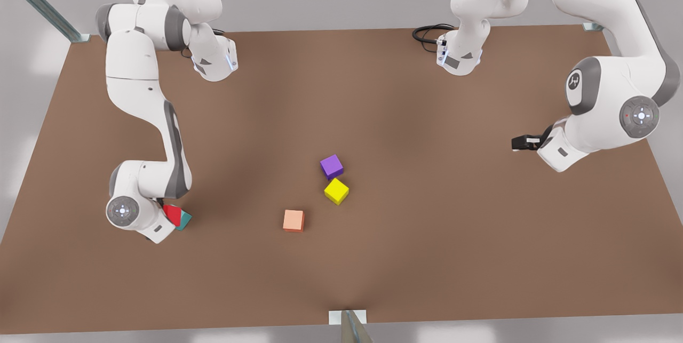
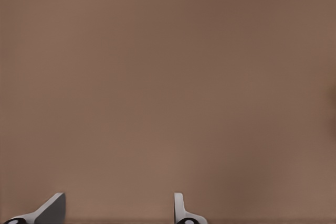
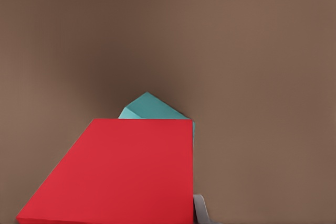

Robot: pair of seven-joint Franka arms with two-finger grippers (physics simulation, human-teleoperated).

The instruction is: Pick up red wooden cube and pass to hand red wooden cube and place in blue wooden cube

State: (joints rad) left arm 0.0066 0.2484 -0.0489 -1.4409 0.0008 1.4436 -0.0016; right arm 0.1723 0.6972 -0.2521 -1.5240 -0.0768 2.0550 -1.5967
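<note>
Brown desk (image 1: pixel 405 257) carries the scene: the right hand (image 3: pixel 202 216) at the front view's left holds the red wooden cube (image 1: pixel 172 214) just over the blue wooden cube (image 1: pixel 184 220) — overlapping, contact unclear — while the left hand (image 2: pixel 118 211) waits well apart, fingers wide.

Red cube over teal cube on the table's left part

The small bright red wooden cube (image 1: pixel 172 214) sits tilted at the front view's left, overlapping and apparently touching the small teal wooden cube (image 1: pixel 184 220). In the right wrist view the red cube (image 3: pixel 121 171) hides most of the teal one (image 3: pixel 152 106).
</note>
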